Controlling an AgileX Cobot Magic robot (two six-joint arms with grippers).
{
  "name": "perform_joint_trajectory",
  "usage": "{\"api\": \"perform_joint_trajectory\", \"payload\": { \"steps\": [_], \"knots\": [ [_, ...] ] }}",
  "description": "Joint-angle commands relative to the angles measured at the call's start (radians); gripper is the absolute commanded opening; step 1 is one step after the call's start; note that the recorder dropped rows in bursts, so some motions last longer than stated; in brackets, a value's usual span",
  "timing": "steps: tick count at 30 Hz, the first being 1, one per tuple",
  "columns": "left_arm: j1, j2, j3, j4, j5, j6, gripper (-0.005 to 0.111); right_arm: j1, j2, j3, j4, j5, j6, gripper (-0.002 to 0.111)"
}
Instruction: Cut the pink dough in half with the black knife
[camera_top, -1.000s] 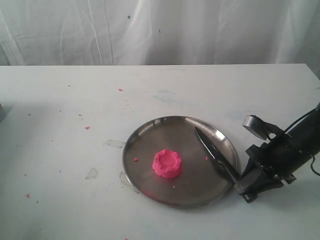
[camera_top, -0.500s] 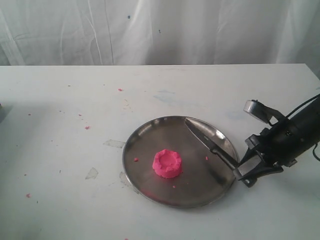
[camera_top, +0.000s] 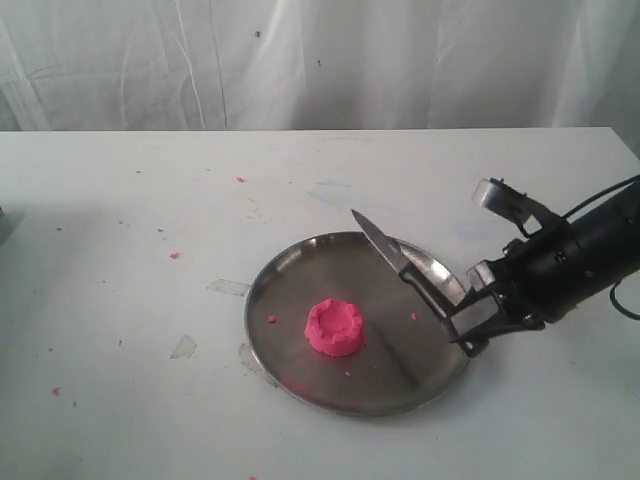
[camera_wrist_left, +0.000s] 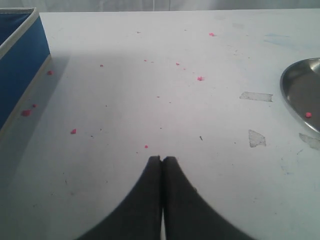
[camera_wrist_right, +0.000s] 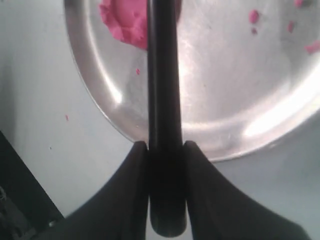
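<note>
Exterior view: your right gripper (camera_top: 462, 322) grasps the black knife (camera_top: 395, 258) by its handle, blade slanting up over the steel plate (camera_top: 390, 365); the pink dough (camera_top: 334, 327) sits whole (dented top) mid-plate. Left wrist view: your left gripper (camera_wrist_left: 161, 159) is clenched on nothing above the table (camera_wrist_left: 150, 100). Right wrist view: both fingers (camera_wrist_right: 134, 175) pinch the handle, dough beyond.

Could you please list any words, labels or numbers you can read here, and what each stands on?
There are none: no readable text shows on the round steel plate, the slim black knife, the bright pink dough lump, the blue white-rimmed box or the white table.
</note>
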Motion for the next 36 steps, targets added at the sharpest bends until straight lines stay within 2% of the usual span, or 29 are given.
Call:
{"api": "perform_joint_trajectory", "payload": {
  "steps": [1, 6, 11, 16, 22, 28, 31, 36],
  "knots": [
    [0.000, -0.004, 0.003, -0.009, -0.004, 0.001, 0.000, 0.048, -0.131, 0.012, 0.030, -0.049, -0.023, 0.000],
    [0.000, -0.004, 0.003, -0.009, -0.004, 0.001, 0.000, 0.138, -0.290, 0.058, 0.030, -0.176, -0.016, 0.000],
    [0.000, -0.004, 0.003, -0.009, -0.004, 0.001, 0.000, 0.233, -0.435, 0.111, 0.019, -0.386, -0.008, 0.000],
    [0.000, -0.004, 0.003, -0.009, -0.004, 0.001, 0.000, 0.256, -0.524, 0.159, 0.022, -0.521, 0.006, 0.000],
    [0.000, -0.004, 0.003, -0.009, -0.004, 0.001, 0.000, 0.256, -0.529, 0.192, 0.030, -0.631, 0.071, 0.000],
    [0.000, -0.004, 0.003, -0.009, -0.004, 0.001, 0.000, 0.256, -0.527, 0.194, 0.089, -0.616, 0.122, 0.000],
    [0.000, -0.004, 0.003, 0.072, -0.004, 0.050, 0.000, 0.256, -0.527, 0.194, 0.118, -0.584, 0.122, 0.000],
    [0.000, -0.004, 0.003, 0.092, -0.004, 0.076, 0.000, 0.256, -0.527, 0.194, 0.119, -0.578, 0.122, 0.000]
  ]
}}
